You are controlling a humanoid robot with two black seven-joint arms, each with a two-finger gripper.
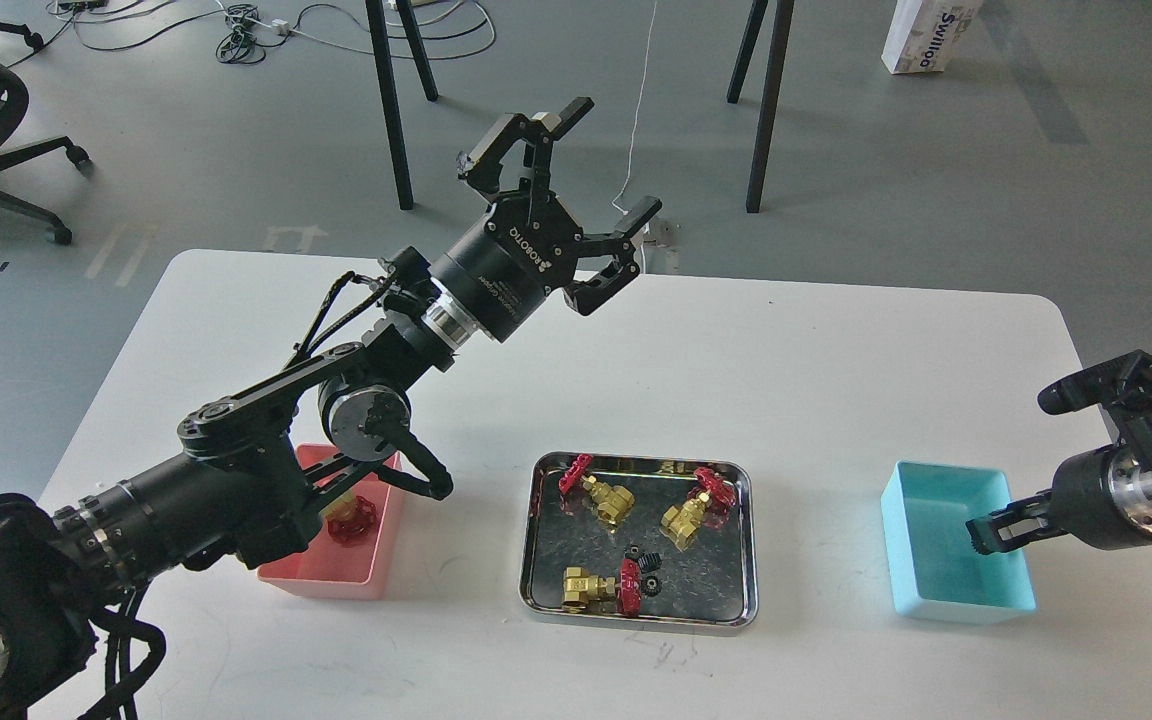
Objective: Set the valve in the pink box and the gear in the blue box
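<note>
Three valves lie in the steel tray (536, 540): one at back left (604, 494), one at back right (693, 510), one at the front (596, 588). Another valve (350, 519) lies in the pink box (321, 580), partly hidden by my left arm. Small black gears (649, 574) sit clustered in the tray beside the front valve. My left gripper (614, 157) is open and empty, raised high above the table's far side. My right gripper (1016, 465) is open, its lower finger (998, 528) over the right side of the blue box (926, 590). I see nothing between its fingers.
The white table's right edge runs just to the right of the blue box. Table legs, a chair and cables stand on the floor beyond the far edge. My left arm's elbow hangs over the pink box.
</note>
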